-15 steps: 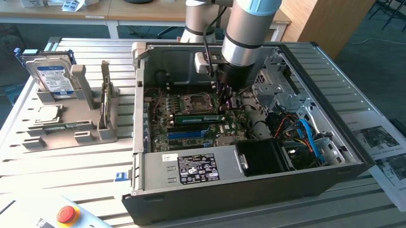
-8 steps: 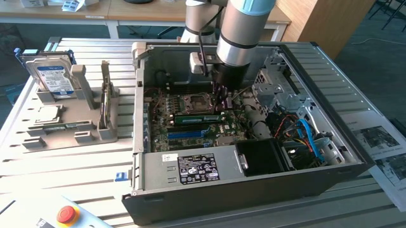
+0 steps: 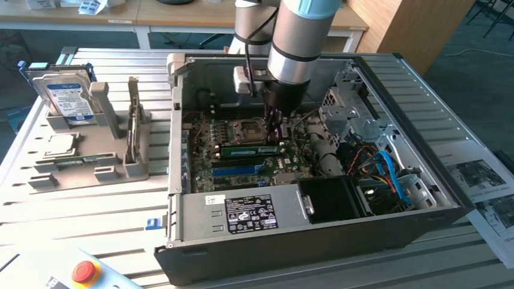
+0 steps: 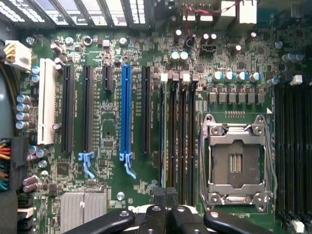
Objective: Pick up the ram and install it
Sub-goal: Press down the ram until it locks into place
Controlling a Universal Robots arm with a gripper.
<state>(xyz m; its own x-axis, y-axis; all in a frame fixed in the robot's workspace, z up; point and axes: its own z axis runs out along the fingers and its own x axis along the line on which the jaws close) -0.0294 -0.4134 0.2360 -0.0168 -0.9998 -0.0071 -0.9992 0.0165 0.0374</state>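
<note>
Near edge: a red stop button [image 3: 84,272] sits on the slatted counter [image 3: 80,205], at 7 o'clock from the open computer case [image 3: 321,241].
Case front: a labelled power supply box [image 3: 241,214] lies along the near wall, with the motherboard [image 3: 204,174] beyond it.
Ram, place: the ram [image 3: 249,150] is inside the case, on the motherboard. It stands on its long edge in the line of the memory slots, between the long blue slot [image 3: 241,169] at its 6 o'clock and the processor socket [image 3: 245,128] at its 12 o'clock.
Ram, axis: in the exterior view its long axis runs 9 to 3 o'clock. Its flat green face looks toward 6 o'clock and its thin top edge points up.
Pincer: the pincer [image 3: 278,138] has its tips together and hangs at the 3 o'clock end of the ram. In the wrist view the pincer [image 4: 165,195] sits over the memory slots [image 4: 178,136]. Whether it touches the stick cannot be told.
Done: the ram is off the counter and set in line with a slot.
Left: judging by the pincer's place over one end, the seating press looks to be in hand. Whether the stick is fully home, or its latches shut, cannot be told.
Far side: a hard drive [image 3: 68,99] stands in a grey holder [image 3: 96,162] on the counter, at 9 o'clock from the case.
</note>
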